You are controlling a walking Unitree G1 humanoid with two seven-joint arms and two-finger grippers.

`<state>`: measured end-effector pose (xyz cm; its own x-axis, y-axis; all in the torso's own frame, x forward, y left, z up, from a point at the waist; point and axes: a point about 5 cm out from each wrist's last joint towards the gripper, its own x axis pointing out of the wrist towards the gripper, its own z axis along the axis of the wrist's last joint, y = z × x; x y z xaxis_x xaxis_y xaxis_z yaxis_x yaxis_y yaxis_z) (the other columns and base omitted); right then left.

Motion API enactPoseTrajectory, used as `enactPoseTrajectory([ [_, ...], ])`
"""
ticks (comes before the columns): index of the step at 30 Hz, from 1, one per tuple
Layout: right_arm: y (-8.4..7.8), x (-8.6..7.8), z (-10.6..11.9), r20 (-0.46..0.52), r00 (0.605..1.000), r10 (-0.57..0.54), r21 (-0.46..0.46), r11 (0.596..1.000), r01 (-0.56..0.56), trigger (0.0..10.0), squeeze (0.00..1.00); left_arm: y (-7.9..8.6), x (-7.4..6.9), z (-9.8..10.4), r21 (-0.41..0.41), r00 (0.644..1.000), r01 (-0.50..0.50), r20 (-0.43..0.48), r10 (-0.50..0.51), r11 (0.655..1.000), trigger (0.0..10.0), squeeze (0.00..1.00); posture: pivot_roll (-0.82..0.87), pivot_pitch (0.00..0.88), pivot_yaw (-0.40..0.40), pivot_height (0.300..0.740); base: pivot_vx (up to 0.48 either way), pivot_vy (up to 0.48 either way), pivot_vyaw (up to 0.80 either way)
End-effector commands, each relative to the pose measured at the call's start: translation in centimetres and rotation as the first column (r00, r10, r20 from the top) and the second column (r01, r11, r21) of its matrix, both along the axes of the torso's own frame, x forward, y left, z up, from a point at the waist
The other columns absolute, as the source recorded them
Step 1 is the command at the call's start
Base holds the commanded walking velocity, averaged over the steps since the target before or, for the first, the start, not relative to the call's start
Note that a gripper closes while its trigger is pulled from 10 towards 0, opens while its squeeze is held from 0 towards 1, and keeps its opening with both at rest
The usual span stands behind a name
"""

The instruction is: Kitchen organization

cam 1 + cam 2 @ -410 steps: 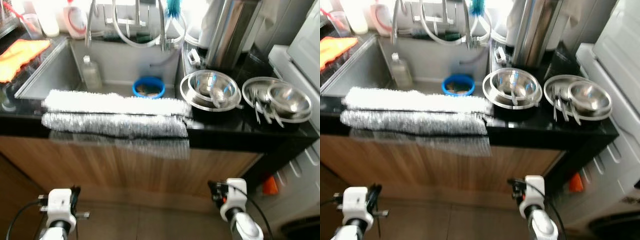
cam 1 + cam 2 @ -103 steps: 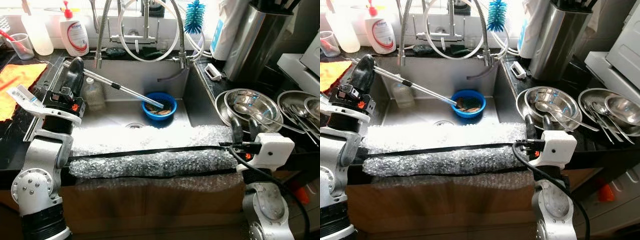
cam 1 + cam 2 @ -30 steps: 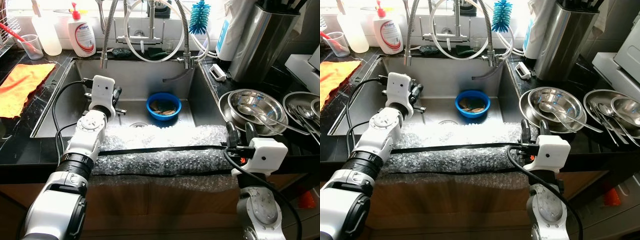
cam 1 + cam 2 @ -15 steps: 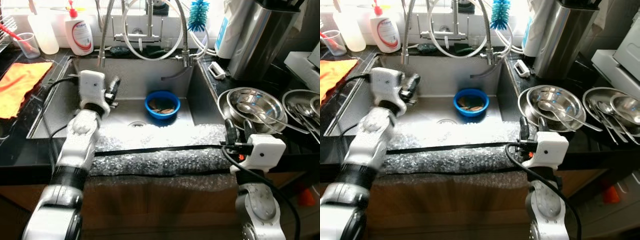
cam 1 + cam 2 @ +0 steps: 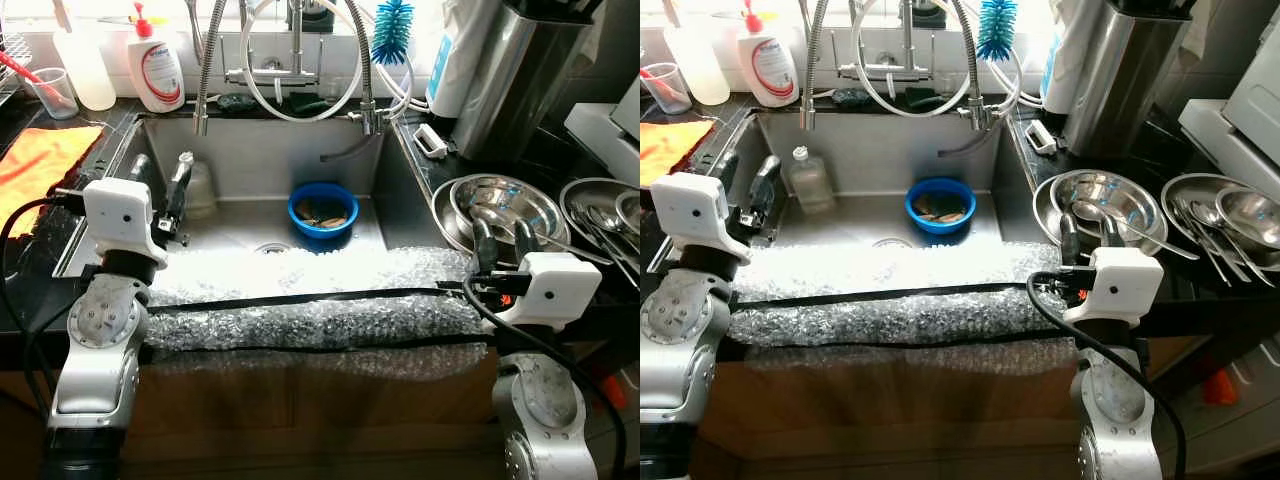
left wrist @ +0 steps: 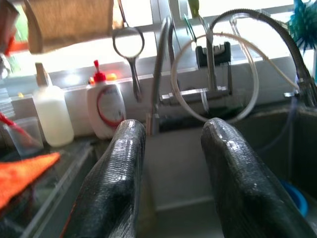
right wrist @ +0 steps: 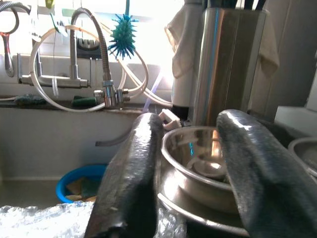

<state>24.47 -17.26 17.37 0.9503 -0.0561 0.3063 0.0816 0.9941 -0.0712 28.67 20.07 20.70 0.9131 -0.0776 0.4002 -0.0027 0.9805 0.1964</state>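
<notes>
A small blue bowl [image 5: 323, 208] with scraps in it sits at the back of the steel sink [image 5: 250, 160]. Against the sink's left wall stands a clear bottle [image 5: 200, 185]. My left gripper [image 5: 160, 182] is raised over the sink's front left corner, open, with nothing between its fingers. Stacked steel bowls [image 5: 505, 205] holding a spoon rest on the black counter to the right of the sink. Just in front of them my right gripper [image 5: 503, 243] is open and upright. In the right wrist view the steel bowls [image 7: 198, 158] lie beyond the open gripper [image 7: 190, 124].
Bubble wrap [image 5: 320, 300] covers the sink's front edge. A soap dispenser [image 5: 157, 65], a faucet with hoses [image 5: 290, 60] and a blue brush [image 5: 392, 30] line the back. An orange cloth [image 5: 35, 160] lies left. A tall steel canister [image 5: 510, 70] and a plate of cutlery [image 5: 600, 215] stand right.
My left arm has drawn back out of the sink to its front left corner, uncovering the clear bottle. The right gripper has shifted slightly right, still open.
</notes>
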Motion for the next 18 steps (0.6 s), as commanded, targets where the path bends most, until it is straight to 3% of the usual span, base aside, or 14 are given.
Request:
enactPoseTrajectory([
  [1,0.1,0.0,1.3,0.047,0.999,0.01,-0.011,1.0,-0.01,10.0,1.0,-0.5,-0.2,0.3,0.009,1.0,0.015,0.009,-0.015,1.0,10.0,0.0,-0.07,0.0,-0.05,0.74,0.0,0.0,0.0],
  [8,-1.6,-0.1,2.3,0.074,0.993,-0.091,0.03,0.996,0.089,10.0,0.98,-1.5,0.2,0.1,0.007,0.998,0.051,-0.021,-0.051,0.999,10.0,0.0,-0.08,0.0,-0.043,0.74,0.0,0.0,0.0],
  [9,-1.8,-0.1,2.1,0.063,0.993,-0.099,0.034,0.995,0.097,10.0,0.85,-1.6,0.2,0.1,0.006,0.998,0.057,-0.023,-0.056,0.998,10.0,0.0,-0.08,0.0,-0.045,0.74,0.0,0.0,0.0],
  [10,-2.0,-0.1,1.9,0.048,0.994,-0.103,0.032,0.994,0.101,10.0,0.0,-1.7,0.2,0.0,0.006,0.998,0.061,-0.026,-0.061,0.998,10.0,0.0,-0.08,0.0,-0.043,0.74,0.0,0.0,0.0],
  [18,-2.8,0.4,-0.2,-0.082,0.987,-0.138,0.098,0.984,0.146,10.0,0.0,-2.0,-0.1,-0.4,0.018,0.996,0.077,-0.045,-0.076,0.997,10.0,0.0,-0.07,0.0,-0.051,0.74,0.0,0.0,0.0],
])
